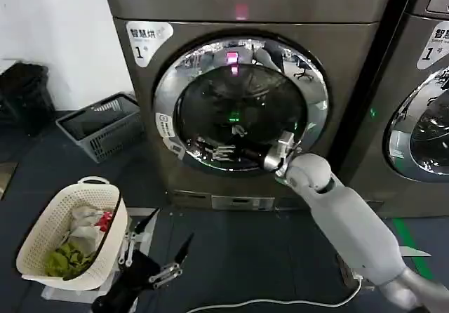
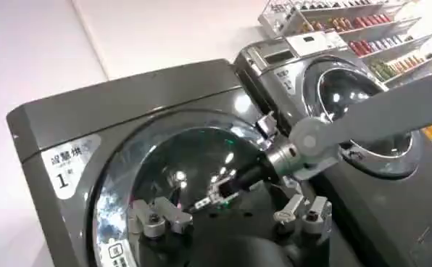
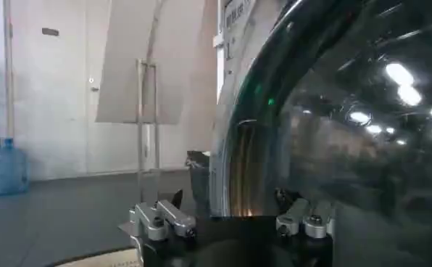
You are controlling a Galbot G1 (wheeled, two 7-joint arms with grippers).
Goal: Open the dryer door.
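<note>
The dryer door [image 1: 167, 92] is a wide chrome ring round dark glass and sits flush with the grey-bronze machine front. My right arm reaches across its lower half, and the right gripper [image 1: 214, 150] lies open against the lower glass, pointing toward the door's left side. The right wrist view has the dryer door [image 3: 346, 145] close up, with the right gripper [image 3: 230, 202] spread wide and the ring's edge between its fingers. The left gripper [image 1: 168, 232] hangs low over the floor, open and empty. From there the dryer door [image 2: 122, 189] and the left gripper [image 2: 230, 212] are both seen.
A cream laundry basket [image 1: 35, 250] with clothes stands on the floor at the left. Behind it is a grey wire basket [image 1: 98, 127]. A neighbouring machine [image 1: 421, 116] with a similar door stands to the right. A white cable [image 1: 280, 302] crosses the floor.
</note>
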